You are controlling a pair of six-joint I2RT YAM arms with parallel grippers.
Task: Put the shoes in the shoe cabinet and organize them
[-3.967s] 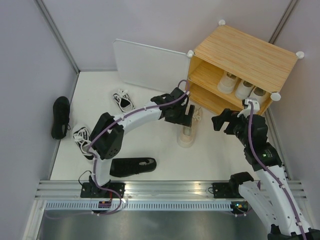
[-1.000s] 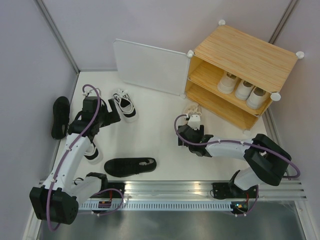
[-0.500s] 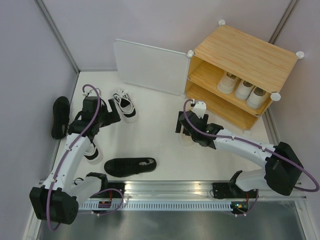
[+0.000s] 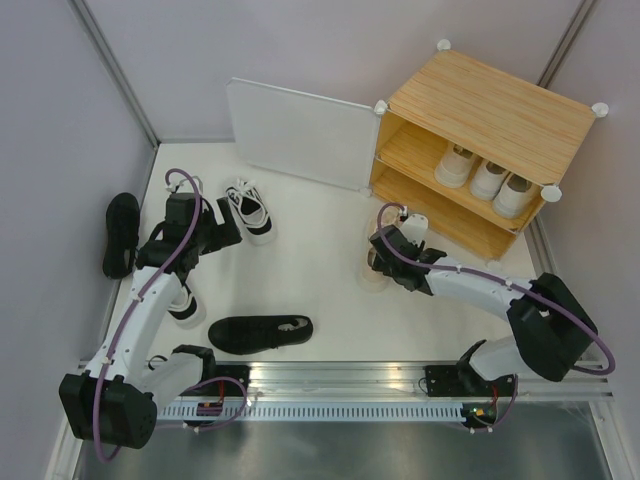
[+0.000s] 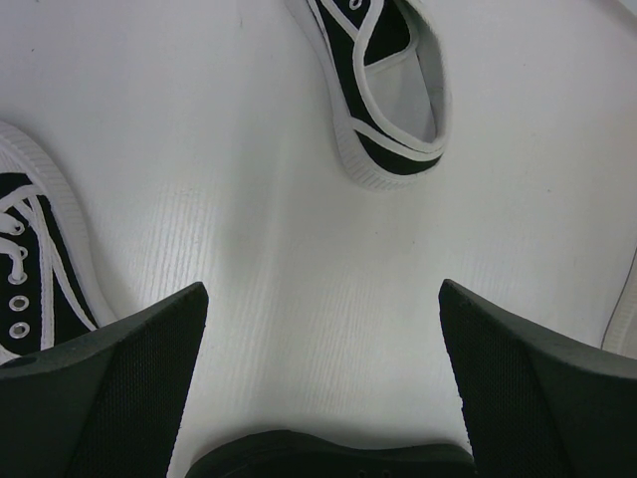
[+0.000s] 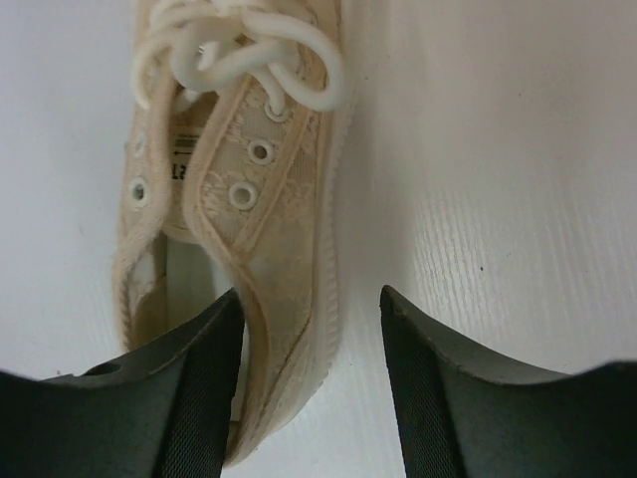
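Right wrist view: the right jaws, shifted farther right in the last half-second, stand open astride one side wall of the cream shoe [image 6: 249,199], lying on the surface just near-left of the shoe cabinet [image 4: 480,110]. Left jaws stay open and unmoved, so a pickup seems imminent.

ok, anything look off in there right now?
No damage or spills. Only oddity: the black pair is split, left black shoe by the left wall, front black shoe by the front rail, pointing different ways.
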